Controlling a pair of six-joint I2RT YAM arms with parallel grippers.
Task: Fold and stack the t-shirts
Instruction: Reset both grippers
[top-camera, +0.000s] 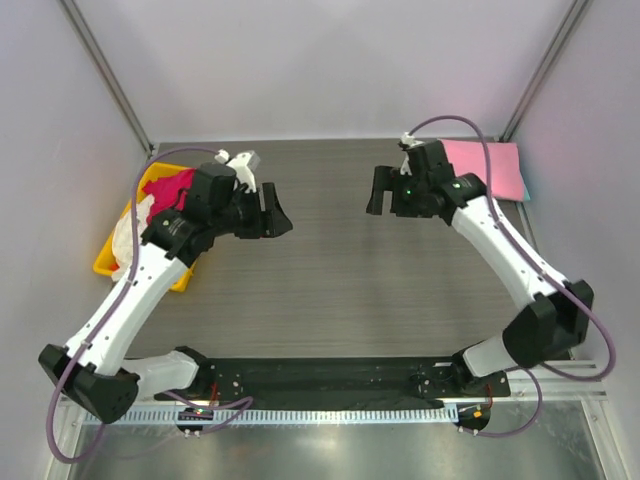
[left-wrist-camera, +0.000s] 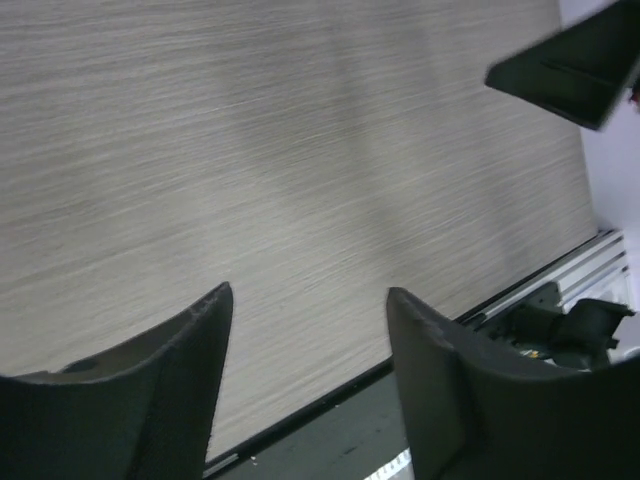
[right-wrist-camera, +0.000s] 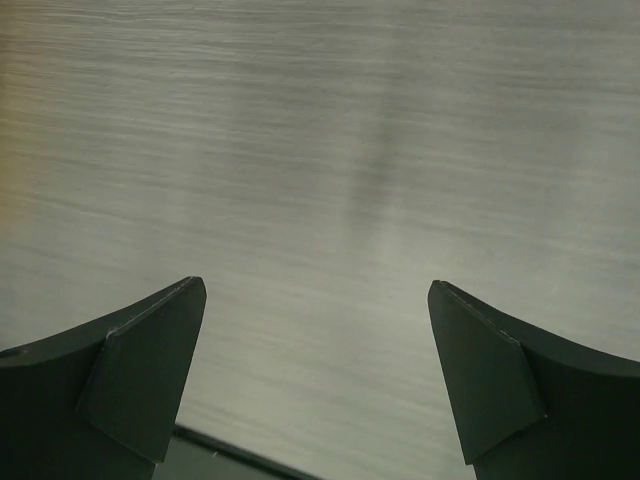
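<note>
- Lying flat and folded in the upper right of the top view, the light pink cloth t-shirt (top-camera: 505, 170) rests on the grey wood-grain tabletop (top-camera: 330, 270), close to the back wall.
- At its lower right corner a thin sliver of teal cloth (top-camera: 526, 193) peeks out from beneath; too little shows to tell how it is folded.
- At the left of the top view, the crumpled crimson red cloth t-shirt (top-camera: 168, 190) sits in the rectangular yellow plastic bin (top-camera: 105, 262). The cream white cloth t-shirt (top-camera: 122, 243) is bunched just below the red one and spills over the bin's edge.
- The right gripper (top-camera: 376, 192) hangs just left of the pink shirt, apart from it, pointing toward the middle of the frame. Its wrist view shows the jaws spread wide (right-wrist-camera: 315, 287) with only bare tabletop between them.
- The left gripper (top-camera: 278, 218) hangs just right of the bin, left of centre, facing the right one. Its wrist view shows the jaws parted (left-wrist-camera: 310, 295), holding nothing, with bare tabletop between them.
- Both grippers are well apart from each other, with open tabletop between.
</note>
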